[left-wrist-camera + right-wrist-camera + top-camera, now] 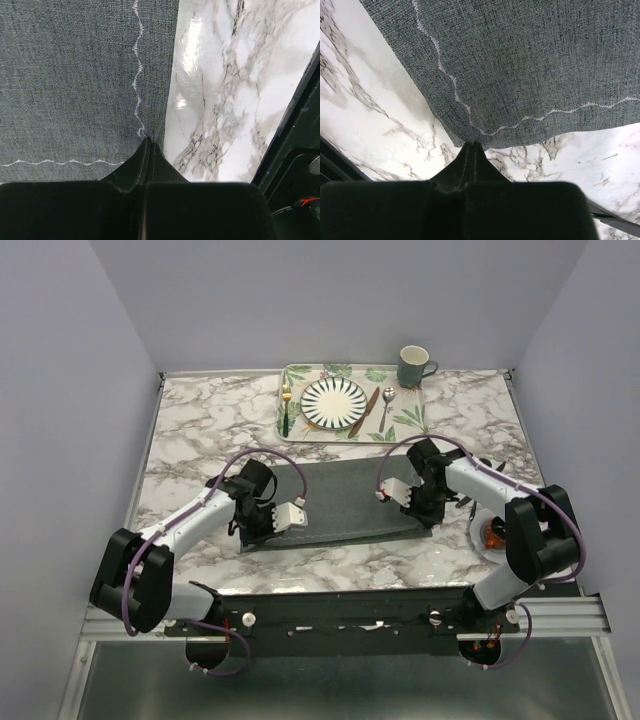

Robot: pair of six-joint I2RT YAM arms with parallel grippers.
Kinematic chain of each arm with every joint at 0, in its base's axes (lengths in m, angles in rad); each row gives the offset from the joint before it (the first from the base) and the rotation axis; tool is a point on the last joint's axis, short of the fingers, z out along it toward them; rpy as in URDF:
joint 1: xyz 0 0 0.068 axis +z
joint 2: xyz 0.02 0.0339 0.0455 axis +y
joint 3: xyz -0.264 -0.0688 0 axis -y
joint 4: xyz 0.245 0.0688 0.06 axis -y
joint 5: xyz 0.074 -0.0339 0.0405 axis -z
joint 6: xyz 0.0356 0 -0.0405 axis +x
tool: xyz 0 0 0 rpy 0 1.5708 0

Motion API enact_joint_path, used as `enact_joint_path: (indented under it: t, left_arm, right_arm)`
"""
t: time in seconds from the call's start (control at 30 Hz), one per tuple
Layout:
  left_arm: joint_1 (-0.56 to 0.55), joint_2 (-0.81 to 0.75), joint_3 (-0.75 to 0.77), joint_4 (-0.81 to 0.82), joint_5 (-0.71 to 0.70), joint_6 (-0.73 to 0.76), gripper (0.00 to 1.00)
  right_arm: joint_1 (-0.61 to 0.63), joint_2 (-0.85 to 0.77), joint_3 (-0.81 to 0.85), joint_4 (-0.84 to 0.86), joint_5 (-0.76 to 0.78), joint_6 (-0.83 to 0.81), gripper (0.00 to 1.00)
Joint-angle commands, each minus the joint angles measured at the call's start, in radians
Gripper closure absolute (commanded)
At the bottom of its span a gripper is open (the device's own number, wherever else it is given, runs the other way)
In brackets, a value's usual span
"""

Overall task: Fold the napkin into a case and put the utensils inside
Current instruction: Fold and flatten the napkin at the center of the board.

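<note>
On the marble table [200,420], left gripper [149,143] and right gripper [474,146] pinched the napkin [340,502] by its near corners; apparently mid-fold, needing a release next.

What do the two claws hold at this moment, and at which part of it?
Both seem to pinch the napkin: the left claw at its near left corner, the right claw at its near right corner. Both are shut.

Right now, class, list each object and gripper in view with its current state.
napkin: lying flat as a long strip, no case yet
left gripper: shut on a napkin corner
right gripper: shut on a napkin corner
utensils: lying on the tray, outside the napkin
plate: empty, on the tray
mug: upright
</note>
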Motion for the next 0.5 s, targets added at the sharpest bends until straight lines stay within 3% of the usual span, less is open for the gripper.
enact_joint_path:
  t: [0.0, 0.03, 0.07, 0.1, 0.13, 0.17, 0.33, 0.47]
  left_arm:
    - [-0.005, 0.035, -0.026, 0.007, -0.021, 0.016, 0.95]
    - [-0.005, 0.041, -0.025, 0.009, -0.024, 0.014, 0.8]
    - [-0.006, 0.041, -0.021, 0.006, -0.028, 0.014, 0.72]
    - [-0.006, 0.038, -0.018, 0.001, -0.024, 0.016, 0.66]
    - [-0.006, 0.025, -0.011, -0.002, -0.018, 0.008, 0.57]
    - [-0.002, 0.014, -0.005, -0.013, -0.012, 0.005, 0.55]
    - [0.027, -0.086, 0.043, -0.014, 0.048, -0.034, 0.49]
    - [0.029, -0.04, 0.081, 0.052, 0.04, -0.116, 0.48]
  right_arm:
    - [-0.006, 0.039, 0.021, -0.041, -0.019, 0.002, 0.94]
    - [-0.006, 0.047, 0.017, -0.045, -0.019, -0.006, 0.9]
    - [-0.006, 0.048, 0.015, -0.057, -0.017, -0.01, 0.84]
    - [-0.006, 0.045, 0.023, -0.07, -0.019, -0.013, 0.65]
    - [-0.006, 0.039, 0.037, -0.087, -0.027, -0.007, 0.57]
    - [-0.004, 0.033, 0.055, -0.131, -0.056, -0.004, 0.51]
    - [-0.013, 0.01, 0.248, -0.242, -0.184, 0.058, 0.46]
    - [-0.018, 0.103, 0.336, -0.22, -0.226, 0.126, 0.47]
